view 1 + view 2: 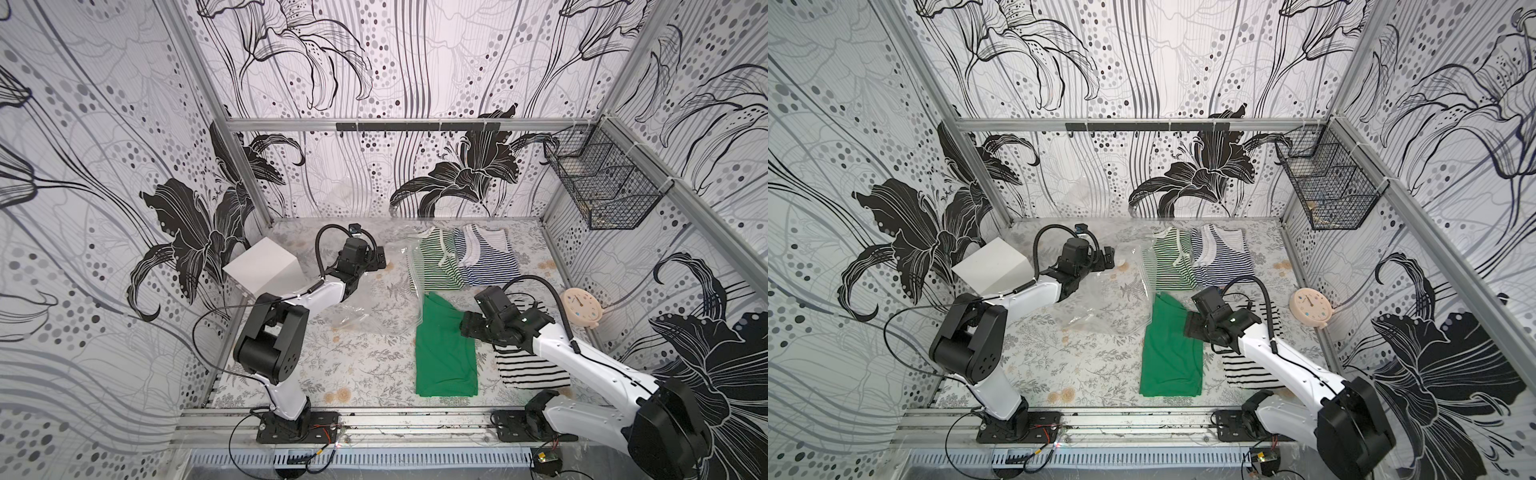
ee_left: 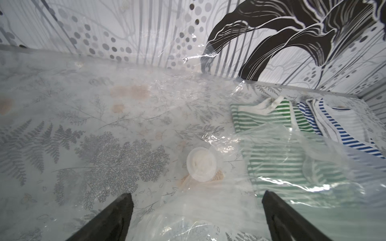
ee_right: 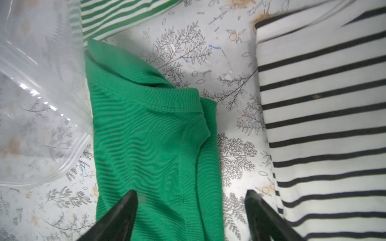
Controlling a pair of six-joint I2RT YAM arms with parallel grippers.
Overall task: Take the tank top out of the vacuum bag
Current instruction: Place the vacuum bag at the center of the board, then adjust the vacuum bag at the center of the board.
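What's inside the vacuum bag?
Through the clear vacuum bag, mostly the patterned table shows. At one end the plastic covers part of the green-striped top; whether that part is inside or beneath, I cannot tell. The green top lies outside.

- White box [image 1: 264, 270], plain, set on the left edge of the tabletop [image 1: 353, 365], close against the side wall.
- Tabletop covered in a pale sheet printed with grey ferns and small tan blossoms.
- Blue-and-white striped garment [image 1: 490, 255], folded, lying flat at the far right, near the back wall.
- Black-and-white striped garment [image 3: 323, 125], folded, lying flat on the near right.
- Round peach clock [image 1: 582, 309], tilted, leaning at the right wall.
- Black wire basket [image 1: 602, 187], hung on the right wall's rail, divided into compartments; possibly something small at the bottom, too dim to tell.
- Black hook rail [image 1: 415, 126], fixed across the back wall.
- Wallpaper [image 1: 457, 174] of black lilies and grey dots on every side.
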